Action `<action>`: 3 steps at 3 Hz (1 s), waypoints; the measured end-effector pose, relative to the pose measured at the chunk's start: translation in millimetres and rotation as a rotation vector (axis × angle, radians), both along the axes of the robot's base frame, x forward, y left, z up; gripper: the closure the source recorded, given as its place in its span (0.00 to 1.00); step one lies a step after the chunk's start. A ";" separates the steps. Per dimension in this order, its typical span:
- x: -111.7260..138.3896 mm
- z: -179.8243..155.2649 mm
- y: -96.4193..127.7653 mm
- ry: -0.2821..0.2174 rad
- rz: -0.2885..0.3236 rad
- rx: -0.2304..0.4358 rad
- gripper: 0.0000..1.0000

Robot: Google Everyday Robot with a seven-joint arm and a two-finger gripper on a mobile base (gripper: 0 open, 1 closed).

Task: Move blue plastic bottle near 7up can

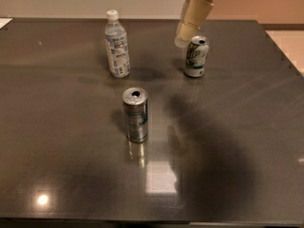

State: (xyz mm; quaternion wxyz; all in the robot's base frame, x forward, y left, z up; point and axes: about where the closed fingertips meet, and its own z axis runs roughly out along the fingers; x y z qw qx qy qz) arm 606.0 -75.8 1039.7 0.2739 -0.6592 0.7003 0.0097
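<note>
The blue plastic bottle [116,44] stands upright at the back of the dark table, left of centre, with a white cap and a pale label. The 7up can [196,56] stands upright to its right, green and white with a silver top. My gripper [185,34] hangs from the top edge of the view, cream-coloured, just above and left of the 7up can and well to the right of the bottle. It holds nothing that I can see.
A taller silver-grey can [136,115] with an open top stands in the middle of the table [247,141], in front of the bottle. The table's right edge runs along a pale floor [287,44].
</note>
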 end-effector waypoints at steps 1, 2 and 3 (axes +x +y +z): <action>19.0 -2.6 38.4 0.017 0.017 0.053 0.00; 26.9 -9.4 70.2 0.043 0.020 0.093 0.00; 38.2 -15.7 93.5 0.063 -0.008 0.173 0.00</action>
